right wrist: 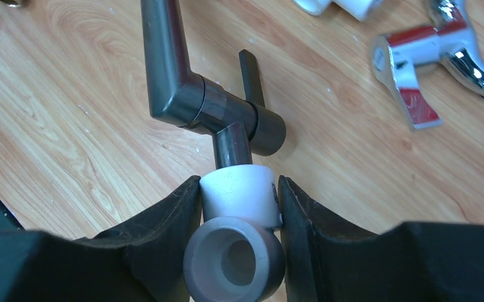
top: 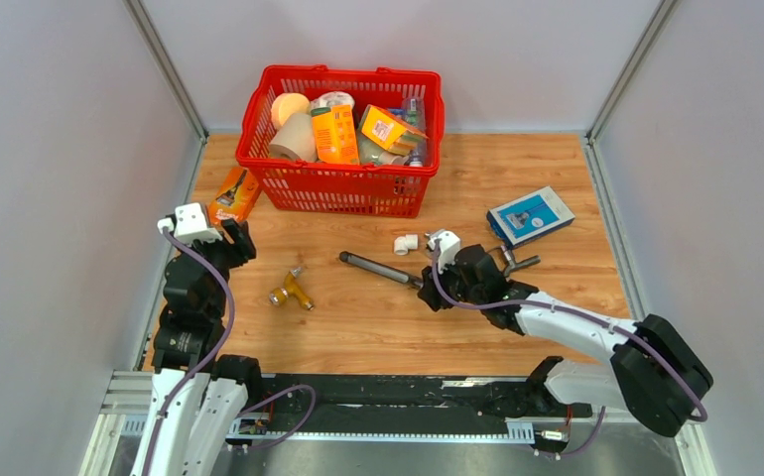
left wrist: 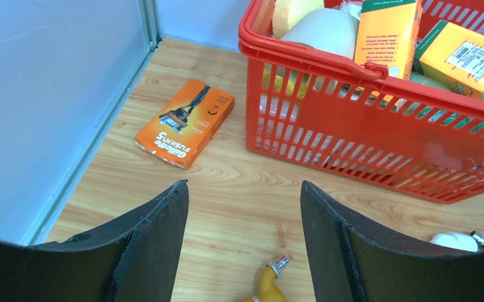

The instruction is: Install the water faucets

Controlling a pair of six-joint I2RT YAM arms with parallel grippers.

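Observation:
The dark grey water faucet (top: 378, 268) is held above the wooden table near the middle, its slim spout pointing left. In the right wrist view the faucet (right wrist: 183, 94) shows its lever and its short side arm, which enters a white plastic elbow fitting (right wrist: 239, 195). My right gripper (top: 428, 286) (right wrist: 239, 189) is shut on that elbow fitting at the faucet's right end. My left gripper (top: 239, 243) (left wrist: 244, 185) is open and empty at the left, above bare table.
A red basket (top: 343, 178) of groceries stands at the back. An orange razor box (top: 237, 193) (left wrist: 185, 123), a yellow brass valve (top: 291, 291) (left wrist: 268, 286), a second white elbow (top: 406, 243), a chrome tap (top: 515, 263) (right wrist: 440, 56) and a blue box (top: 530, 214) lie around.

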